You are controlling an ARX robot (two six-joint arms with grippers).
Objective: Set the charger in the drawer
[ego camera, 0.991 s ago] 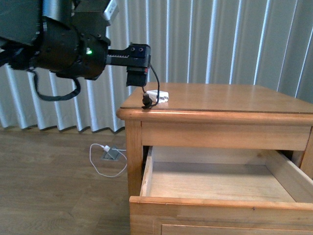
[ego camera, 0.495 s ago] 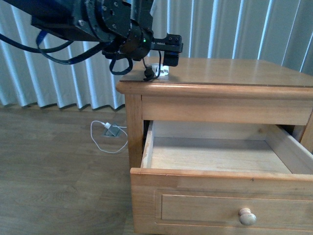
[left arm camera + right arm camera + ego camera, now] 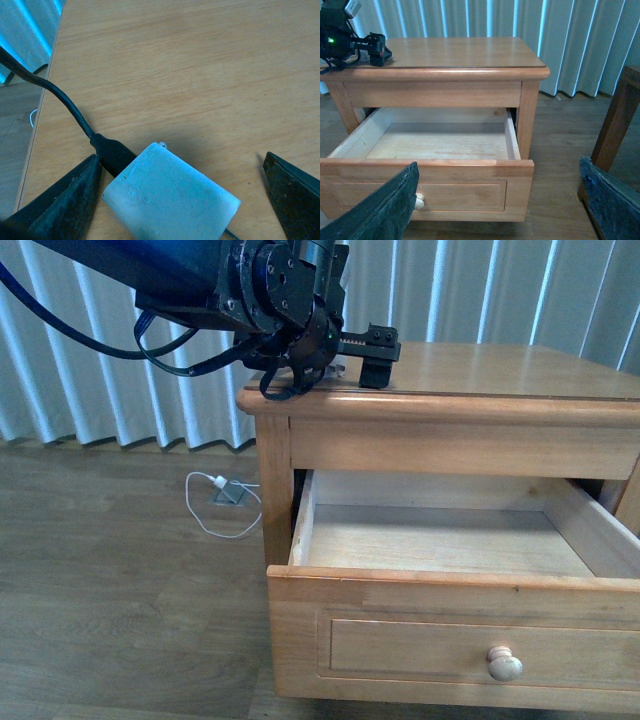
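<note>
On the nightstand top (image 3: 200, 60) near its left edge, left gripper (image 3: 181, 160), jaws apart, straddles the white charger (image 3: 170, 200) w/ black cable (image 3: 70, 107), prob. light, hard, slick, best pinched across its flat sides; open drawer (image 3: 450, 585) below-right, right gripper (image 3: 497, 165) spread, empty.

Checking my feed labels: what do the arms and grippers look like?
Left arm: black, bulky round joint housings, looping black cables, a lit green light. Left gripper: black toothed rail, dark wedge-shaped jaws. Right gripper: the same dark wedge jaws.
</note>
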